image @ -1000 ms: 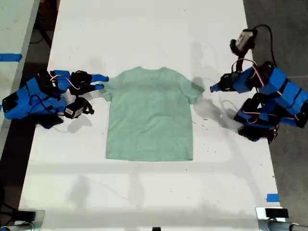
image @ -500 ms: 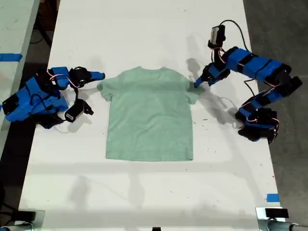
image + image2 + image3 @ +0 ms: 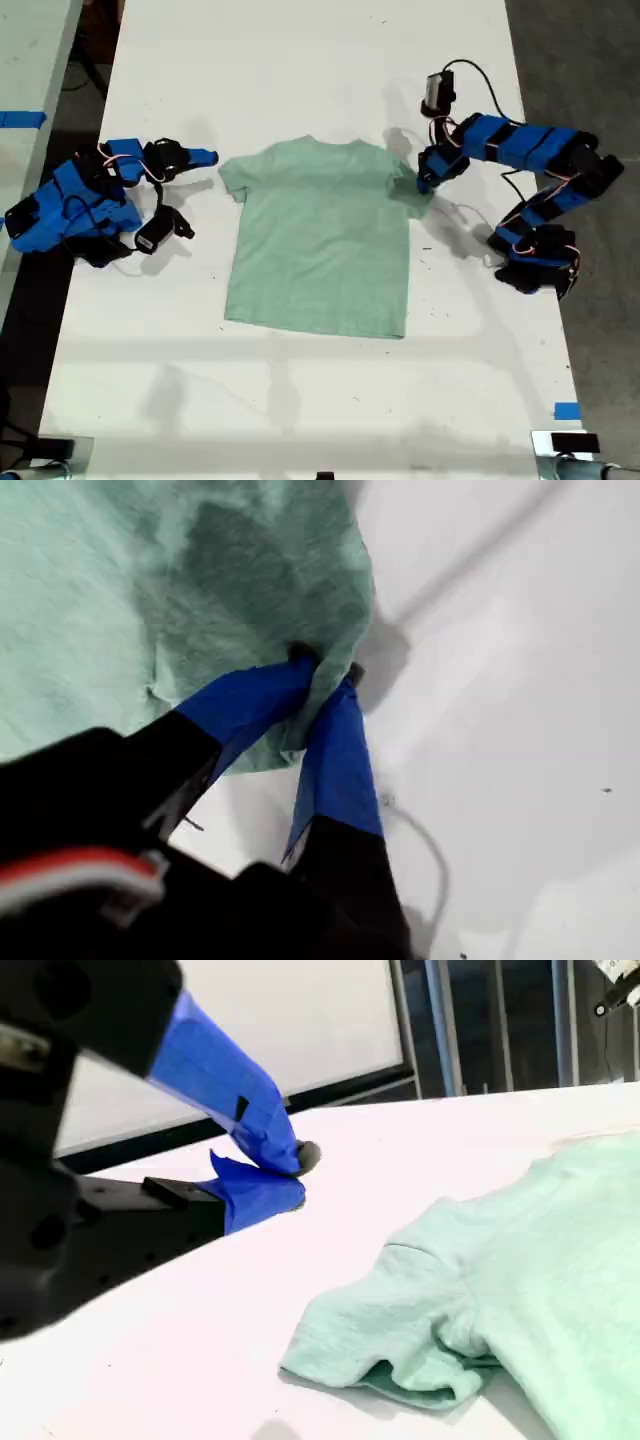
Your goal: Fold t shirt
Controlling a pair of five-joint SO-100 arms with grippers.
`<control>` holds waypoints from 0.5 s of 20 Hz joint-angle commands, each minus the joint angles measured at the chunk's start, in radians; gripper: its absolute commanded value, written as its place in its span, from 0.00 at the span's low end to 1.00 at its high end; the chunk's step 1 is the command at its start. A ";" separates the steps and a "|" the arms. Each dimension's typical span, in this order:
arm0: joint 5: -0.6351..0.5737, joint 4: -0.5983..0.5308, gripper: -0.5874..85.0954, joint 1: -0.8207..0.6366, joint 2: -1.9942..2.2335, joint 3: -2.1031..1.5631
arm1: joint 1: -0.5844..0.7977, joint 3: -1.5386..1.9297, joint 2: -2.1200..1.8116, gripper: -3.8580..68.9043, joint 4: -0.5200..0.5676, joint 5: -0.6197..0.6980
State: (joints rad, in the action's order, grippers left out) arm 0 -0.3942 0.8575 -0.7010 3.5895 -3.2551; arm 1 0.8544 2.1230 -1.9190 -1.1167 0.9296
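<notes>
The small pale mint-green cloth t shirt (image 3: 318, 238) lies flat on the white table (image 3: 300, 80). My first gripper (image 3: 325, 670) pinches its sleeve (the exterior view's right). My second gripper (image 3: 292, 1175) rests nearly closed, empty, beside the other sleeve.

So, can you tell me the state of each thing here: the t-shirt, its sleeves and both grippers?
t shirt: spread flat on the white table, not yet folded.
Sleeve at the exterior view's right: bunched, pinched by my first gripper.
Sleeve at the exterior view's left: free, rumpled at its edge.
My first gripper: shut on the sleeve.
My second gripper: shut, empty, apart from the shirt.
</notes>
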 commanded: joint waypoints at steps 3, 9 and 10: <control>0.005 -0.017 0.00 -0.009 0.008 -0.035 | -0.183 -0.376 -0.173 0.07 -0.252 -0.087; 0.006 -0.015 0.00 -0.006 0.008 -0.035 | -0.495 -0.591 0.130 0.07 -0.156 -0.199; 0.006 -0.015 0.00 -0.006 0.008 -0.035 | -0.531 -0.646 0.215 0.07 -0.143 -0.204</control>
State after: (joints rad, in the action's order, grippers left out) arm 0 -0.3942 0.8575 -0.7010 3.5895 -3.2551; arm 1 0.3973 1.6076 -1.7902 -1.3162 0.7501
